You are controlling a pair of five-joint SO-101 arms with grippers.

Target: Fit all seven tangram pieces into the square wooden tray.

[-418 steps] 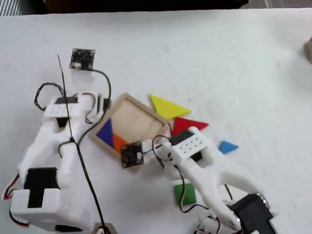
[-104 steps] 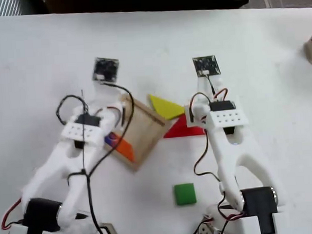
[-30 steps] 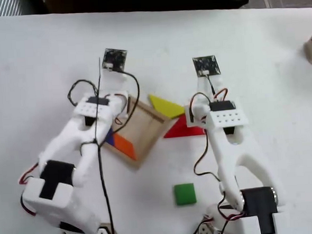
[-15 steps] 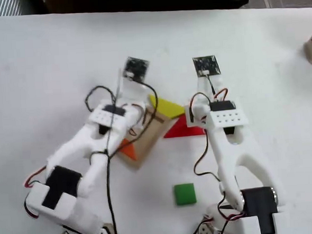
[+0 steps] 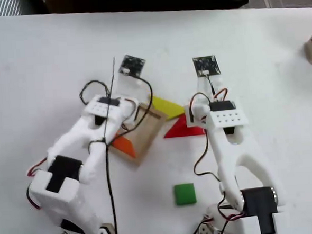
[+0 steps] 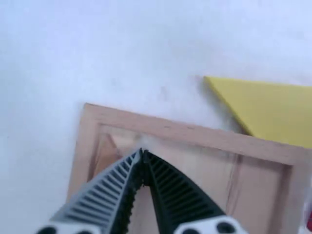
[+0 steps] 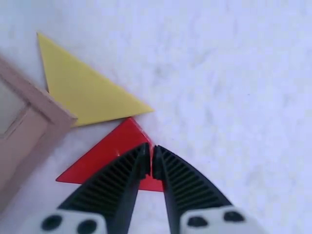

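Well, the square wooden tray (image 5: 149,129) sits on the white table (image 5: 258,52) between the two arms, turned corner-on, and the left arm lies across much of it. From the high view I can make out an orange piece (image 5: 125,145) inside it at the near edge. Whatever else the tray holds is under the arm's white shell and cables, so I cannot tell. The left gripper (image 6: 143,158) is pinched fully closed on nothing, its tip over the bare wood floor just inside one tray corner.

A yellow triangle (image 5: 168,106) lies outside the tray, right against its far corner, partly cut off by the frame in the left wrist view. A red triangle (image 5: 179,129) lies just beside it, tip to edge, and the right arm's wrist covers part of it from above. The right gripper (image 7: 150,156) is also closed and empty, its tip above the red triangle's upper point. A green square (image 5: 185,193) lies well apart, near the base of the right arm.

Half a second ago the left wrist reached farther over the tray and hid more of the yellow triangle; it has since drawn back a little toward its own side. The right arm has not shifted over the last few seconds. Far earlier, a dark blue piece showed in the tray beside the orange one; that spot is now covered.
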